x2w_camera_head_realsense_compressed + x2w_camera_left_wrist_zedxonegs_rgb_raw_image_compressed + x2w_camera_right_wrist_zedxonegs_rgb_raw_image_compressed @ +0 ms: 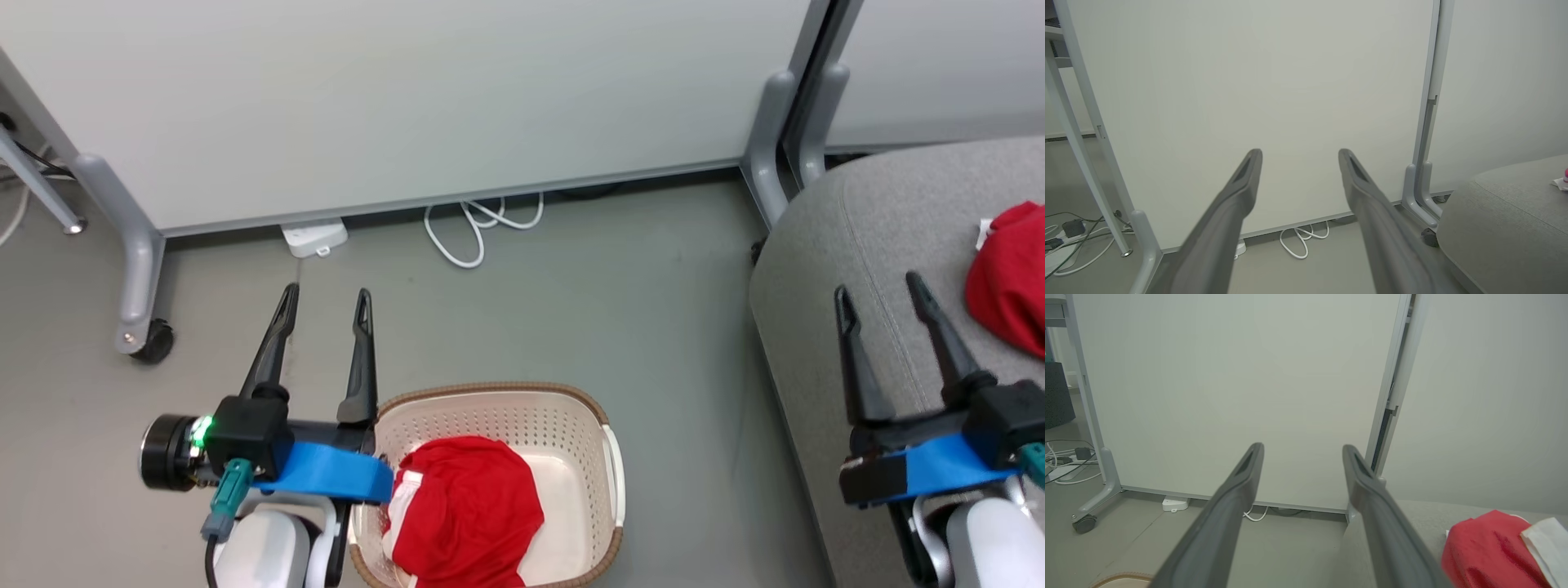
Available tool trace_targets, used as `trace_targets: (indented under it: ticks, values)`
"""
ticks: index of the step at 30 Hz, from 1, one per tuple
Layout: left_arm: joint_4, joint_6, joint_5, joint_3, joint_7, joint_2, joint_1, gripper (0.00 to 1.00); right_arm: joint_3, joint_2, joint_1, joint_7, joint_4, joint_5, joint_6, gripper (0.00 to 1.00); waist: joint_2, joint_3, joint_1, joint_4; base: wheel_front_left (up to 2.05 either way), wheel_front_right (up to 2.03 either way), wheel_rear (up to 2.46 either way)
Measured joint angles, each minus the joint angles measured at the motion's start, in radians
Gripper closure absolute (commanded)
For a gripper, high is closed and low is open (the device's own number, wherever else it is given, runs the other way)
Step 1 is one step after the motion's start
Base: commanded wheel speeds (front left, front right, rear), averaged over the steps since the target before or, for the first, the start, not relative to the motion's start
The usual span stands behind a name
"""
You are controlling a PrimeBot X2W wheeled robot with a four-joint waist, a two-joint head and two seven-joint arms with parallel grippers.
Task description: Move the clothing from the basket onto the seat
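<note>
Left gripper (326,291) hovering beside basket (490,390), jaws gaping wide, gripping nothing. Right gripper (878,286) hanging over seat (857,229) edge, jaws spread, empty. One red garment (465,514) lying in basket; second red garment (1008,278) resting on seat.

the floor (669,343) between the basket (490,389) and the seat (865,229) lay open. ahead, a partition panel (408,98) on wheeled legs (135,278) closed off the far side, a white cable (469,237) looped at its foot. the basket's top stood open.
</note>
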Motion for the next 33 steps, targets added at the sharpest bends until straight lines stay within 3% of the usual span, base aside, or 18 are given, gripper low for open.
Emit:
trace_targets:
  ticks: [9, 17, 33]
  values:
    - [-0.032, -0.051, 0.038, 0.078, 0.0, -0.024, 0.118, 0.0, 0.004, 0.053, 0.11, 0.0, 0.004, 0.022, 0.0, 0.0, 0.0, -0.072, 0.0, 0.038, 0.0, 0.0, 0.0]
    - [-0.03, -0.079, 0.047, 0.1, 0.0, -0.039, 0.162, 0.0, -0.004, 0.058, 0.169, 0.0, 0.017, 0.038, 0.0, 0.0, 0.0, -0.092, 0.0, 0.046, 0.0, 0.0, 0.0]
    - [-0.006, -0.107, 0.044, 0.119, 0.0, -0.048, 0.185, 0.0, 0.008, 0.075, 0.203, 0.0, 0.044, 0.055, 0.0, 0.0, 0.0, -0.108, 0.0001, 0.048, 0.0, 0.0, 0.0]
